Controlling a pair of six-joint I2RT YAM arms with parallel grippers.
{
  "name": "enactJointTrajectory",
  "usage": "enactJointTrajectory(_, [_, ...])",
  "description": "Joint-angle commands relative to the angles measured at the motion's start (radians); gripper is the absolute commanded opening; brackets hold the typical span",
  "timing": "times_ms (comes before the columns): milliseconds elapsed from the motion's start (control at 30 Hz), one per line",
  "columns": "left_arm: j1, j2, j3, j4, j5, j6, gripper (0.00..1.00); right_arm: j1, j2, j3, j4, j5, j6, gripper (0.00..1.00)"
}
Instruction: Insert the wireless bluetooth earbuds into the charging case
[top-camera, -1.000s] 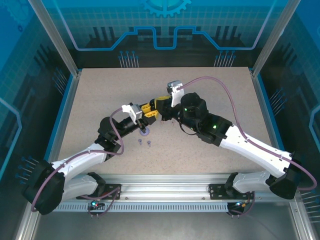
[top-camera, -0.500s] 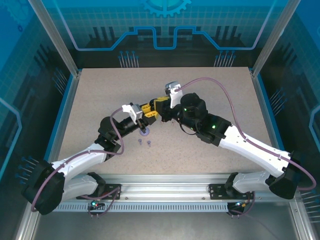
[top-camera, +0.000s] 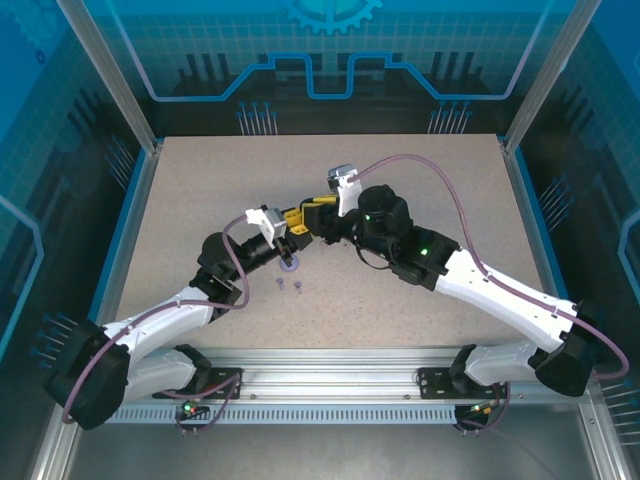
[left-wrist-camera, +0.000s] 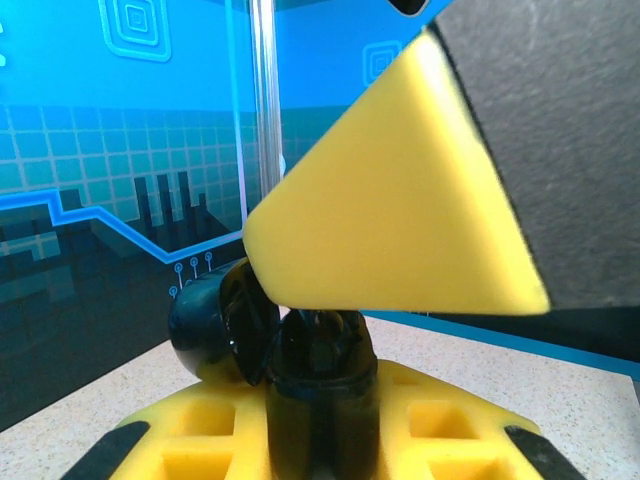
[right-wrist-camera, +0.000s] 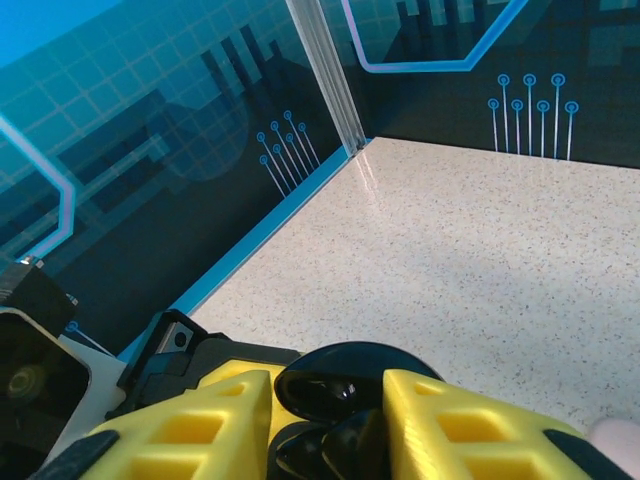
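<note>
The two arms meet nose to nose a little left of the middle of the speckled beige surface (top-camera: 430, 180). Between them is a glossy black round charging case (left-wrist-camera: 318, 385). In the left wrist view its lid is tipped open toward the left and its dark body stands upright in the lower middle of the frame.

The left pincer (top-camera: 296, 237) has its yellow fingers (left-wrist-camera: 195, 445) close on either side of that body, pinching it. A fat yellow wedge with a grey pad crosses the upper right of the same frame, just above the case.

The right pincer (top-camera: 314, 212) comes in from the upper right of the meeting point in the overhead view. In its own wrist view its two yellow fingers (right-wrist-camera: 195, 425) sit low in the frame with the black case's shiny round edge showing in the gap between them. They flank it, but I cannot tell whether they press on it or merely straddle it.

Just below the pincers in the overhead view, a small lilac round case (top-camera: 289, 265) rests on the surface. A little lower lie two tiny lilac earbuds (top-camera: 281, 285), side by side, slightly apart and loose on the surface, near the lilac case but not touching it.
</note>
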Motion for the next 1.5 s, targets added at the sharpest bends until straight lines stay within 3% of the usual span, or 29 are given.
enactJointTrajectory(0, [-0.014,-0.007,0.042,0.053,0.034,0.022,0.00,-0.003,-0.024,0.005,-0.004,-0.015,0.032,0.39])
enactJointTrajectory(133, [-0.014,-0.005,0.038,0.059,0.032,0.020,0.00,-0.014,-0.062,0.010,-0.011,0.019,0.042,0.51])
enactJointTrajectory(300, [-0.014,-0.006,0.035,0.061,0.032,0.018,0.00,-0.043,-0.118,0.017,-0.024,0.037,0.057,0.58])
enactJointTrajectory(633, [-0.015,-0.009,0.029,0.056,0.042,0.020,0.00,-0.128,-0.063,0.177,-0.231,-0.026,0.074,0.60])
enactJointTrajectory(767, [-0.015,-0.016,0.035,0.028,0.059,0.026,0.00,-0.159,0.038,0.300,-0.365,-0.083,0.062,0.54])
enactJointTrajectory(1133, [-0.024,-0.024,0.061,-0.052,0.091,0.050,0.00,-0.219,0.285,0.555,-0.579,-0.226,0.015,0.21])
enactJointTrajectory(1467, [-0.034,-0.022,0.073,-0.061,0.078,0.061,0.00,-0.222,0.344,0.566,-0.649,-0.333,-0.009,0.15])
